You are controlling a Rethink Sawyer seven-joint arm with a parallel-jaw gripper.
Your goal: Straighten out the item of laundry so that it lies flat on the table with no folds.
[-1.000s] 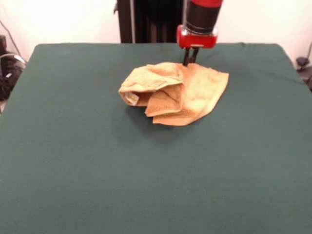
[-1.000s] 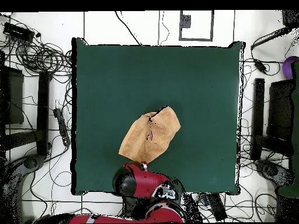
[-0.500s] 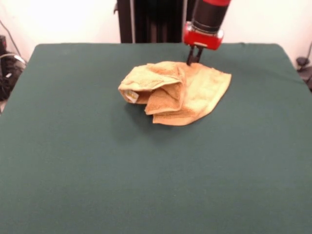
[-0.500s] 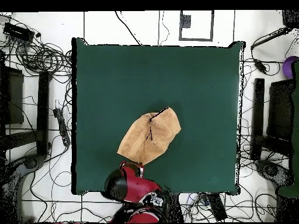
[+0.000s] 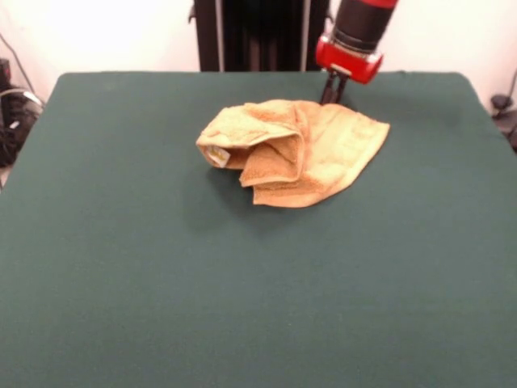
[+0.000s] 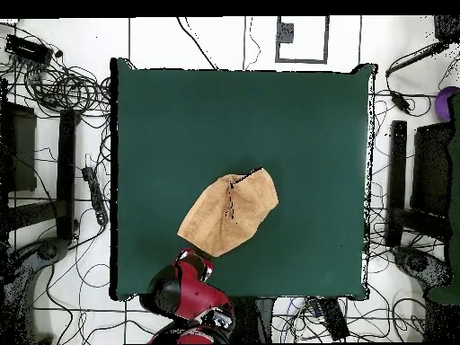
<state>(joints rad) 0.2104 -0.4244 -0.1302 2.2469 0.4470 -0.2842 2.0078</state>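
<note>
One orange-tan towel is lying bunched and folded on the tabletop, its far corner pinched by the clenched fingers.

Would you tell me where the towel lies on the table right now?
In the front view the towel lies bunched on the table, far of centre, its far corner at the gripper.

The red-and-black arm leans in tilted, its gripper low, dark fingers drawn close together.
</note>
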